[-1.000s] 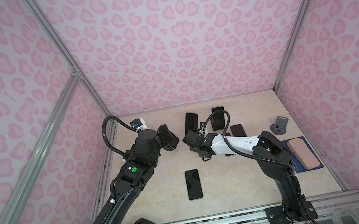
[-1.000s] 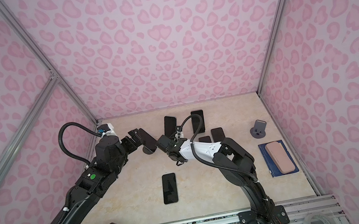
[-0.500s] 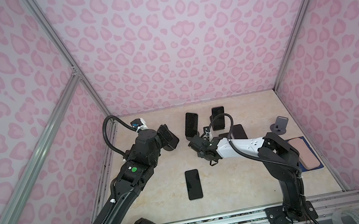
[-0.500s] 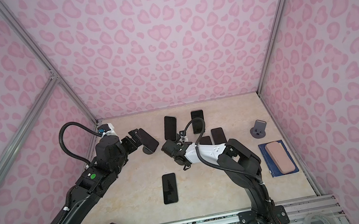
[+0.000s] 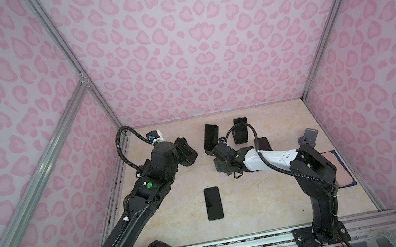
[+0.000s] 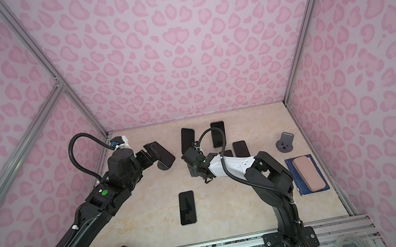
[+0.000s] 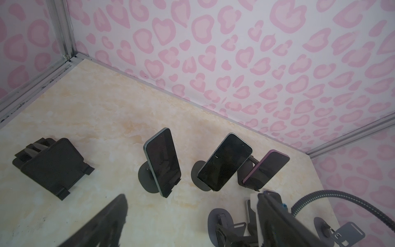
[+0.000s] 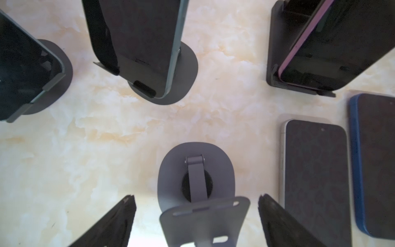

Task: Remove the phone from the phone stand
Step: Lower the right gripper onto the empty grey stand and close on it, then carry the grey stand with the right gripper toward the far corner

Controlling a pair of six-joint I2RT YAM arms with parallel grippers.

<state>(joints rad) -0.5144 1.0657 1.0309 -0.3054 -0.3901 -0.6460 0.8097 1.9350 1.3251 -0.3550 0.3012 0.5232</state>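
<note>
The marble-look desk [image 5: 260, 209] stands inside pink spotted walls. Near its far edge a phone [image 7: 163, 160] and two more lean on their stands; another phone [image 5: 213, 203] lies flat. The right gripper [image 8: 196, 196] is spread around an empty stand [image 8: 195, 166]. The left gripper [image 7: 192, 195] is spread too, holding nothing. I judge this removal not yet begun.

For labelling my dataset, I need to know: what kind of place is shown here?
Probably a robot test cell, not a home: pink patterned walls on an aluminium frame, two arms bolted to a rail, several phones on stands.
</note>
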